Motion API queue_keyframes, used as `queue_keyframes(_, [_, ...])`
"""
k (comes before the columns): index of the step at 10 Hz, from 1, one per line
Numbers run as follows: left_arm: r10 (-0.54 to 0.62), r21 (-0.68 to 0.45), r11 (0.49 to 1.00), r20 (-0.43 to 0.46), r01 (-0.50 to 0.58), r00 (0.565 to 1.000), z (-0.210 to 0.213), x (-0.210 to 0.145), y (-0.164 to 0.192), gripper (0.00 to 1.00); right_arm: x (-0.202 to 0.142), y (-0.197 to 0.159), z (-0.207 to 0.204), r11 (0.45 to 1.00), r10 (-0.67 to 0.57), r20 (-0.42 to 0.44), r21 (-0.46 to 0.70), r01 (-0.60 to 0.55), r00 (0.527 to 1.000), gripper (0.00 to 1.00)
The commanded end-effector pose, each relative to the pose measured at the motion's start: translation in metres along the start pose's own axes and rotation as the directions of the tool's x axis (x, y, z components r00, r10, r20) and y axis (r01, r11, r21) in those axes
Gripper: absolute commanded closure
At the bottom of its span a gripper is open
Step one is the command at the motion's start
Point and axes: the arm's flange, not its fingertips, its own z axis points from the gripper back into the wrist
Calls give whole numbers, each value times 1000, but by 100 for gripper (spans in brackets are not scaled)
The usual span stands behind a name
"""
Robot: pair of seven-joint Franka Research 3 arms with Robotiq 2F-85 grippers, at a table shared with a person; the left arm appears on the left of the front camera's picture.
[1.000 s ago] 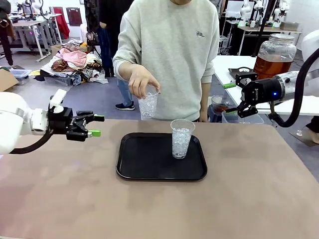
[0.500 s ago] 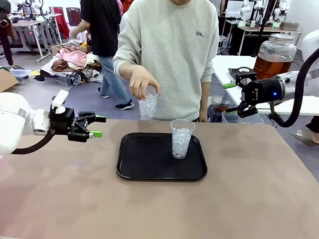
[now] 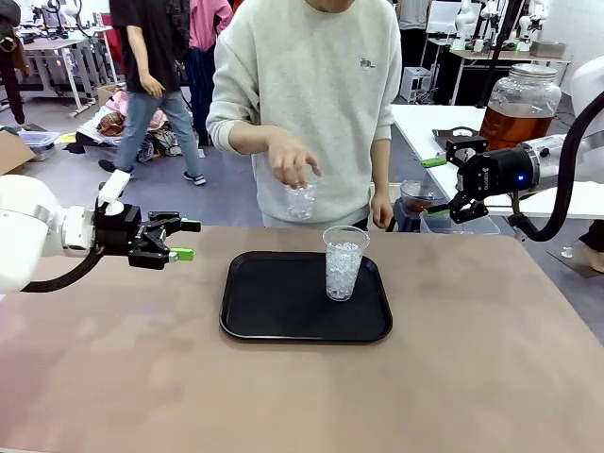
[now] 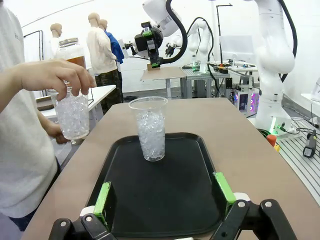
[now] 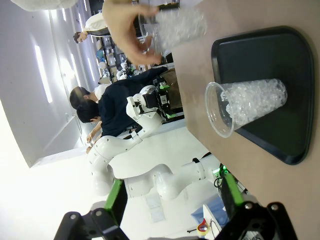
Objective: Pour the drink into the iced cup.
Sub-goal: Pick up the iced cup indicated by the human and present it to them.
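From the front, the drink [image 3: 510, 127] sits in a big glass jar [image 3: 521, 94] on a white counter at the far right, well apart from the iced cup [image 3: 344, 262]. The cup stands on a black tray [image 3: 255, 311]. The right end effector [image 3: 434, 187] hangs near the jar, spread wide and holding nothing. The left end effector [image 3: 187, 239] is wide and empty too. A person's hand [image 3: 293, 159] holds a second cup [image 3: 302, 200] in the air.

The left wrist view comes closer. Here the iced cup [image 4: 151, 129] looks thin, clear and light. It would likely squash or tip, so a soft hold round its middle seems best. The jar looks heavy, smooth and breakable, and the drink would slosh.

The right wrist view lies sideways. It looks into the cup's open mouth [image 5: 216, 109], which helps with aiming the pour.
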Motion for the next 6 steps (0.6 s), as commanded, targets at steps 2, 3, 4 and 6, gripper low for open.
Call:
queue_keyframes(2, [7,10,1000,-3,-7,1000,-2,2,1,0,-1,1,0,1000,1,0,1,-1,1000,0])
queue_keyframes(3, [7,10,1000,-3,-7,1000,-2,2,1,0,-1,1,0,1000,1,0,1,-1,1000,0])
queue_keyframes(4, [7,10,1000,-3,-7,1000,-2,2,1,0,-1,1,0,1000,1,0,1,-1,1000,0])
queue_keyframes(6, [7,10,1000,-3,-7,1000,-2,2,1,0,-1,1,0,1000,1,0,1,-1,1000,0])
